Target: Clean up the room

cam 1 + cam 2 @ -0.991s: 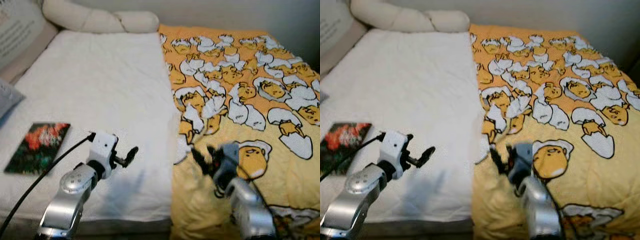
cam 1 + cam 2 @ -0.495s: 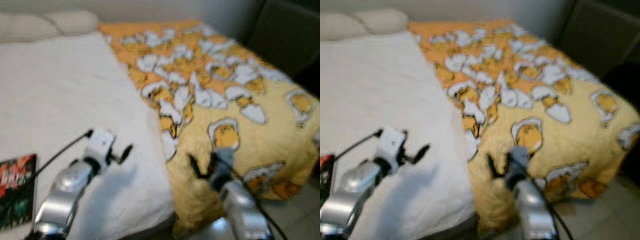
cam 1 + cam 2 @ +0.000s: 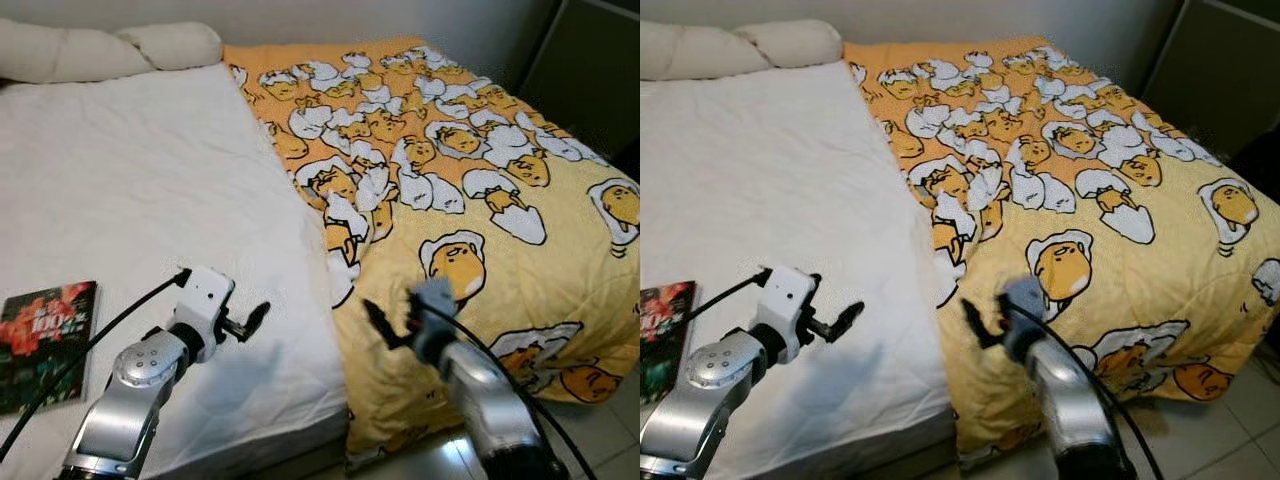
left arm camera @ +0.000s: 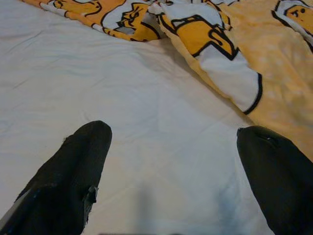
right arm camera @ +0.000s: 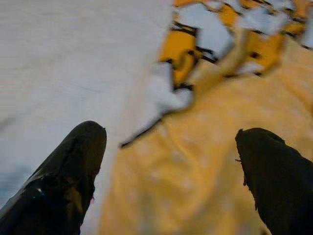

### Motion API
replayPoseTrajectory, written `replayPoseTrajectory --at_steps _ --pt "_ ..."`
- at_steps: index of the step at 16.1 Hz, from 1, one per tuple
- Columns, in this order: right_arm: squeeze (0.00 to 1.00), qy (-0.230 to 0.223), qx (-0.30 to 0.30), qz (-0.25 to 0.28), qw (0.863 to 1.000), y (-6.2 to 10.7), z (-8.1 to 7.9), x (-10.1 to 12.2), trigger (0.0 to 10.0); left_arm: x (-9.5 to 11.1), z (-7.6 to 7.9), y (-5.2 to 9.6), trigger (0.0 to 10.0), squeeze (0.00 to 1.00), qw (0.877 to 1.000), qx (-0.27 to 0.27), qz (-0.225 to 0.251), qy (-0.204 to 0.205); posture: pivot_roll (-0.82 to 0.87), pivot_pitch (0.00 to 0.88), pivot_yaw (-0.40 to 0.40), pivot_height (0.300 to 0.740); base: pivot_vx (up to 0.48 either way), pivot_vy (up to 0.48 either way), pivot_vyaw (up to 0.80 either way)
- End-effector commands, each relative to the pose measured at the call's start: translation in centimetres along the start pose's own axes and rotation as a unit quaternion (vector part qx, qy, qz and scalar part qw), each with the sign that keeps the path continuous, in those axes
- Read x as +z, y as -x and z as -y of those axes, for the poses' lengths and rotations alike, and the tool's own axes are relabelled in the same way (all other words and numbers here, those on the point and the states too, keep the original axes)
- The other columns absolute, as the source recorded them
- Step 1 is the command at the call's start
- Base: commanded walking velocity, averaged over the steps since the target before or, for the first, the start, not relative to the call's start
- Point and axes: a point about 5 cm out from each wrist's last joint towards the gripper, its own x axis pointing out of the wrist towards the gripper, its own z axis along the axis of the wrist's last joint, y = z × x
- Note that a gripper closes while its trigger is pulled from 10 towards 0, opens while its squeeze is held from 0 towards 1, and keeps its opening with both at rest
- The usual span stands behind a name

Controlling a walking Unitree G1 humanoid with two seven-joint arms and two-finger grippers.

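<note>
- On the bed, a yellow-orange quilt printed with white egg cartoons (image 3: 470, 190) covers the robot's right half, its folded-back edge lying along the middle of the bare white mattress sheet (image 3: 130, 190).
- A dark paperback book with red flowers on its cover (image 3: 45, 340) lies flat on the sheet near the bed's front edge, left of the left arm.
- The left gripper (image 3: 250, 322) hovers over the sheet, fingers (image 4: 73, 171) spread wide, holding nothing.
- The right gripper (image 3: 388, 328) hangs above the quilt's edge, also wide and empty.
- Likely step: making the bed. Next, the right gripper would need to drop onto the quilt edge, pinch it and draw it across the sheet.
</note>
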Motion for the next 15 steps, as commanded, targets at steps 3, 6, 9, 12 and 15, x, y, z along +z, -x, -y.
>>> replayPoseTrajectory --at_steps 3,6,9,12,15 --pt "1.00 0.042 0.052 -0.081 0.994 -1.7 -0.5 -1.0 10.0 0.5 0.6 0.9 10.0 0.49 0.997 -0.075 -0.005 -0.017 0.10 0.000 -0.036 0.740 0.000 0.000 0.00" --pt "1.00 0.070 0.050 -0.183 0.979 -3.3 -1.0 -2.6 10.0 0.1 1.5 2.7 10.0 0.47 0.977 -0.201 -0.051 -0.058 0.13 0.000 -0.042 0.740 0.000 0.000 0.00" --pt "0.00 0.155 0.022 -0.249 0.956 -3.2 -0.9 -4.5 10.0 0.7 1.9 4.1 10.0 0.47 0.959 -0.268 -0.068 -0.060 0.14 0.000 -0.026 0.740 0.000 0.000 0.00" --pt "0.00 0.126 0.006 -0.257 0.958 -3.1 -1.1 -5.1 0.0 0.8 1.9 4.8 10.0 0.46 0.952 -0.289 -0.082 -0.063 0.16 0.000 -0.021 0.740 0.000 0.000 0.00" --pt "0.00 0.118 -0.006 -0.249 0.961 -3.0 -1.2 -5.3 0.0 0.7 2.1 5.1 10.0 0.47 0.949 -0.295 -0.091 -0.060 0.16 0.000 -0.022 0.740 0.000 0.000 0.00"
